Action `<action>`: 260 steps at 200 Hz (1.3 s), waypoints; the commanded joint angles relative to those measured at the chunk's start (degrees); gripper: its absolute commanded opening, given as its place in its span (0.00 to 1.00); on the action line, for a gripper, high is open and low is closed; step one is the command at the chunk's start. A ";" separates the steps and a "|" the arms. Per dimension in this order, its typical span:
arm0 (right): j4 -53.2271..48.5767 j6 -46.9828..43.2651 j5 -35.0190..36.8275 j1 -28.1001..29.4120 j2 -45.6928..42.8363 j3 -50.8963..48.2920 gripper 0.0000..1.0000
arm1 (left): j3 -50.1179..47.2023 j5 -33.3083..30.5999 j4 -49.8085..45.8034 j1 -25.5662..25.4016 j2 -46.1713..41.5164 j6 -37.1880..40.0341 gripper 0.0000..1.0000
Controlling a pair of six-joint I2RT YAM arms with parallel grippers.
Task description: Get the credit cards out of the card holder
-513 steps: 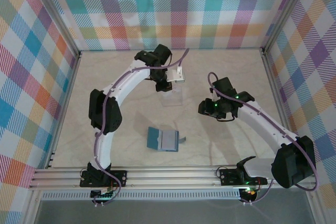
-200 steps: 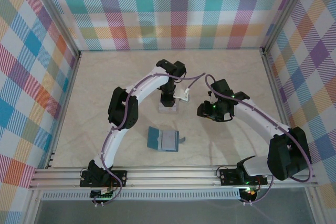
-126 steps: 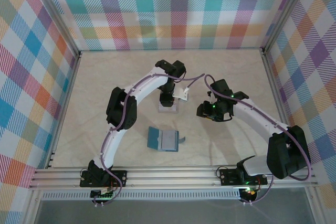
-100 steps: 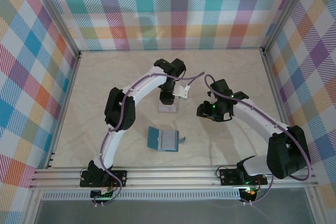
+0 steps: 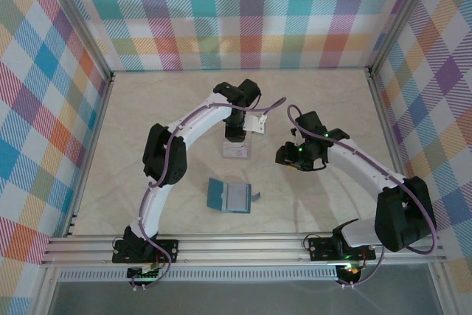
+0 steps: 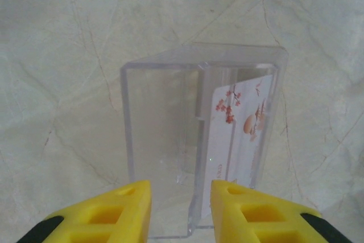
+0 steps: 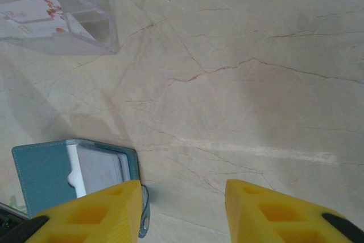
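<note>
Two arms reach over the desk [image 5: 332, 108]. The left gripper [image 6: 181, 186] hangs just above a clear box [image 6: 165, 135] in the middle of the desk. Its yellow fingers [image 6: 128, 203] stand a little apart, with nothing between them. Inside the box, on its near side, a white flower card [image 6: 242, 135] leans with red blossoms on it.

The right gripper [image 7: 183, 185] hovers to the right of the box. Its fingers are also apart and hold nothing.

The card holder [image 5: 230, 195] lies open on the desk, nearer than the box and apart from it. Pale credit cards [image 7: 102, 169] sit in its right half, and the teal flap lies to the left.
</note>
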 commanded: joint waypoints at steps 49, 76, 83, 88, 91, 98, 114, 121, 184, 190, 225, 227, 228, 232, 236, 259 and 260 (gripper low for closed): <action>2.34 3.23 -5.24 2.18 -0.46 -0.72 0.44 | -14.87 6.41 10.59 -0.28 -13.22 -21.97 0.29; 2.42 4.10 -5.79 5.03 0.84 0.01 0.45 | -25.32 11.46 17.25 -0.28 -20.58 -31.62 0.31; 1.95 4.35 -5.94 5.80 1.54 0.46 0.46 | -27.87 12.40 19.15 -0.28 -22.60 -34.71 0.31; 1.62 4.48 -5.75 6.43 2.06 0.77 0.46 | -29.46 13.00 20.62 -0.28 -23.82 -37.02 0.31; 1.38 4.57 -5.58 6.85 2.34 0.96 0.46 | -30.59 13.42 21.33 -0.28 -24.54 -38.40 0.32; 0.98 4.66 -5.21 7.82 2.95 1.27 0.46 | -32.94 14.08 23.09 -0.28 -26.01 -41.42 0.32; 0.37 5.17 -4.48 9.82 4.12 1.97 0.47 | -37.94 15.12 26.83 -0.23 -29.21 -49.04 0.32; 0.32 5.42 -4.24 10.57 4.52 2.25 0.48 | -39.74 14.88 28.16 -0.23 -30.28 -53.01 0.33; -0.67 7.77 -2.26 16.18 7.39 4.98 0.50 | -56.92 13.53 36.38 -0.29 -40.92 -78.83 0.32; -0.48 8.04 -2.26 16.68 7.51 5.15 0.50 | -58.15 12.69 36.84 -0.26 -42.23 -80.41 0.31; 1.15 9.41 -3.29 19.84 9.11 6.39 0.50 | -62.96 10.41 38.81 -0.32 -50.07 -86.53 0.32; 1.25 9.48 -3.42 20.10 9.26 6.53 0.50 | -63.02 10.36 38.78 -0.36 -50.22 -86.75 0.32; 1.31 9.49 -3.50 20.17 9.36 6.60 0.50 | -63.11 10.27 38.74 -0.36 -50.42 -86.90 0.32; 1.49 9.54 -3.71 20.58 9.72 6.70 0.50 | -63.33 10.21 38.73 -0.37 -51.00 -87.68 0.32; 1.62 9.63 -3.87 20.95 10.15 6.83 0.50 | -63.48 10.09 38.52 -0.33 -51.38 -88.49 0.32; 1.73 10.15 -3.71 23.23 12.14 7.37 0.50 | -63.57 12.12 36.99 -0.43 -51.95 -91.09 0.33; 1.73 10.18 -3.69 23.32 12.16 7.37 0.50 | -63.61 12.24 37.01 -0.44 -51.94 -91.14 0.33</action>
